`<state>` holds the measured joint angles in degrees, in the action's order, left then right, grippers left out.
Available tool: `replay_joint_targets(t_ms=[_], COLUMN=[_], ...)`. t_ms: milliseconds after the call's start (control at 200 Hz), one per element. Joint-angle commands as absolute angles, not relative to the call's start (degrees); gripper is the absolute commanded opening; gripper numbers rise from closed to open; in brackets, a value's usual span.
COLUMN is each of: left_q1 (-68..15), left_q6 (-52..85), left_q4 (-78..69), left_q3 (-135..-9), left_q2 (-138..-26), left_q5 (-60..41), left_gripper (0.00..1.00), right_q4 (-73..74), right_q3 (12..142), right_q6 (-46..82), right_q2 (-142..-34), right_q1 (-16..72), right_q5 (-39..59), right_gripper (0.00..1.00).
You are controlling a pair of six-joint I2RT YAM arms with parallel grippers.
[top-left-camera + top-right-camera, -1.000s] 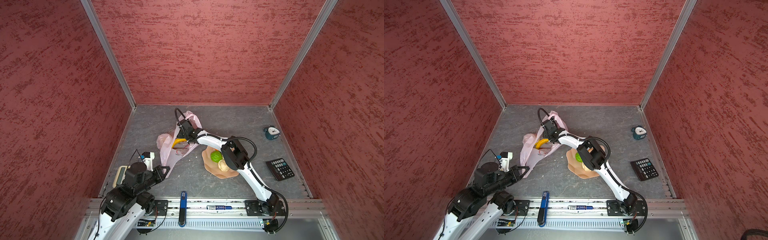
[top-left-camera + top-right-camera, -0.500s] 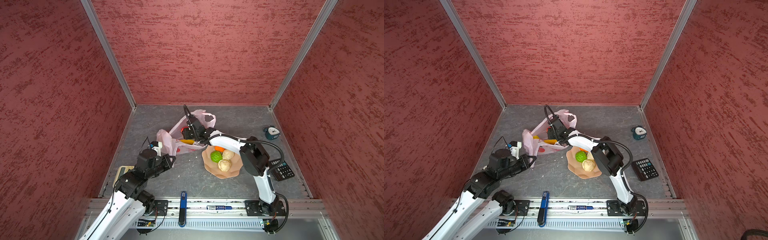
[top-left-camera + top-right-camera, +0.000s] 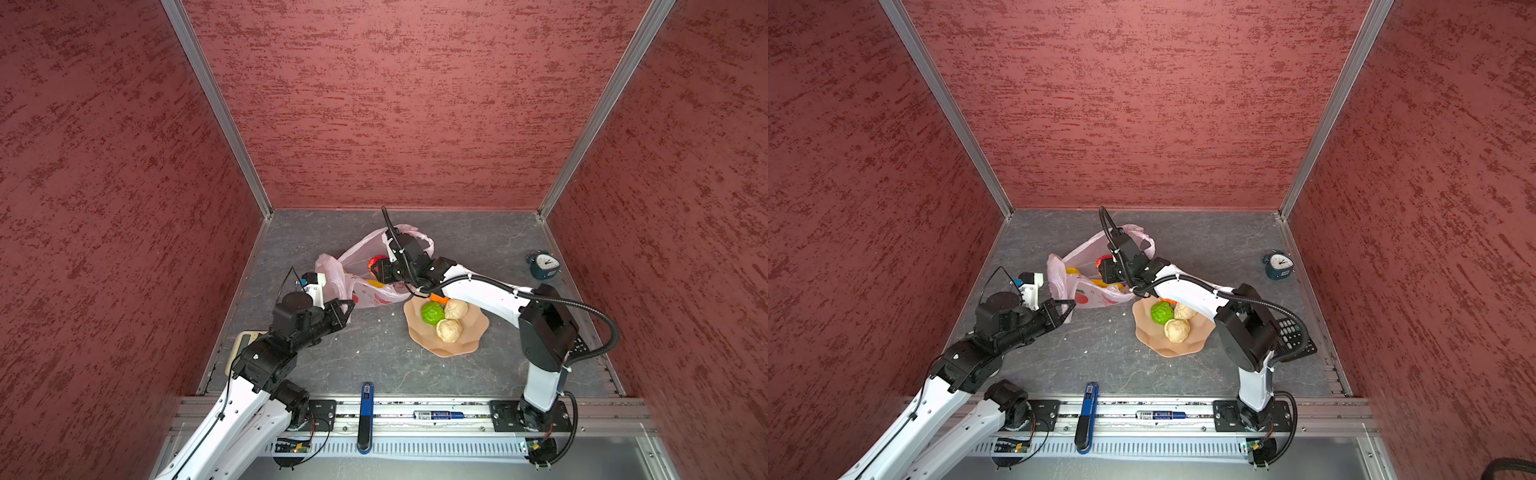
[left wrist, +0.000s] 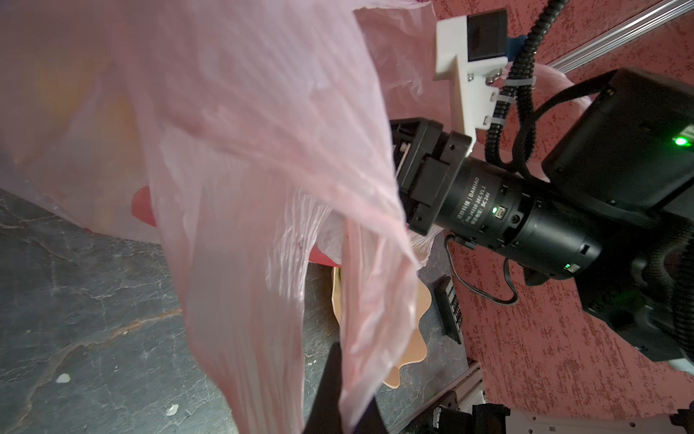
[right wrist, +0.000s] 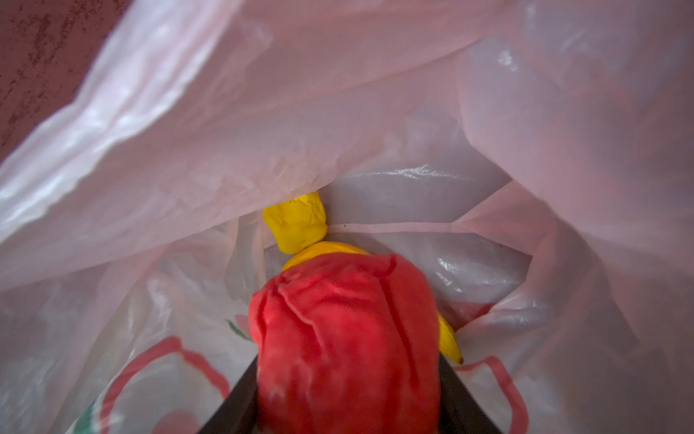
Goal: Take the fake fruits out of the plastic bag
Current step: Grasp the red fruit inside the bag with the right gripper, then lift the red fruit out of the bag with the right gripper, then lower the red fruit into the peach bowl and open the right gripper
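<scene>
The pale pink plastic bag (image 3: 357, 266) (image 3: 1084, 255) lies at mid floor with its mouth held up. My left gripper (image 3: 348, 305) (image 3: 1070, 306) (image 4: 338, 379) is shut on the bag's near edge. My right gripper (image 3: 380, 270) (image 3: 1106, 270) (image 5: 349, 394) reaches into the mouth, shut on the red lumpy ball (image 5: 345, 338) (image 3: 376, 262). Behind it inside the bag lie a yellow ball (image 5: 296, 221) and the banana (image 5: 448, 342). On the peach dish (image 3: 469, 336) sit a green ball (image 3: 432, 312), two cream balls (image 3: 456, 308) and an orange one (image 3: 438, 297), half hidden by my right arm.
A small blue alarm clock (image 3: 544, 266) stands at the right wall. A black calculator (image 3: 1293, 332) lies partly under my right elbow. A blue tool (image 3: 365, 399) rests on the front rail. A beige flat object (image 3: 241, 345) lies under my left arm.
My left gripper has moved away from the front rail, lifting the bag's edge. My right elbow has swung out to the right, and the red ball now shows in the right gripper at the bag's mouth.
</scene>
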<state>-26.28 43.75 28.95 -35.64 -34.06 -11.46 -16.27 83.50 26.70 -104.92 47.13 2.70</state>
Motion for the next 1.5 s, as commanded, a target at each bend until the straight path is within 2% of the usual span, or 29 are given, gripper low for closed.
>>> replay_joint_targets(t_ms=[0,250,461,676,1117,1182,1282,1373,1493], left_q1=[-25.7,-24.1,-22.5,-20.2,-18.3,-18.2,-18.0,-17.9,-17.8], left_q6=[42.0,40.8,39.7,39.1,38.9,38.8,38.8,38.8,38.7], left_q4=[24.6,21.1,23.7,26.3,26.9,27.0,27.1,27.3,27.8], left_q3=[-36.9,-38.8,-40.7,-41.8,-42.1,-42.0,-42.0,-42.0,-41.9], left_q2=[-36.9,-42.3,-41.8,-40.4,-40.0,-39.8,-39.8,-39.7,-39.3], left_q5=[-10.5,-10.9,-11.2,-11.7,-13.0,-13.1,-13.5,-13.8,-13.9], left_gripper=[0.01,0.01,0.01,0.01,0.01,0.01,0.01,0.02,0.02], right_q4=[-21.5,-33.9,-49.4,-54.5,-50.4,-48.6,-46.5,-45.9,-46.5], right_q3=[84.5,89.8,91.0,74.9,48.6,46.5,45.0,45.4,48.7], right_q6=[23.0,21.6,22.7,28.8,42.4,43.0,43.5,43.4,42.1], right_q2=[-97.3,-85.5,-76.4,-69.0,-67.3,-67.3,-68.0,-68.2,-67.1], right_q1=[48.2,48.3,45.8,37.5,36.3,36.1,35.9,35.9,35.8], right_q5=[5.0,5.2,-10.4,-10.6,-7.5,-6.8,-7.0,-7.4,-8.5], right_gripper=[0.23,0.23,0.23,0.24,0.31,0.36,0.5,0.7,0.84])
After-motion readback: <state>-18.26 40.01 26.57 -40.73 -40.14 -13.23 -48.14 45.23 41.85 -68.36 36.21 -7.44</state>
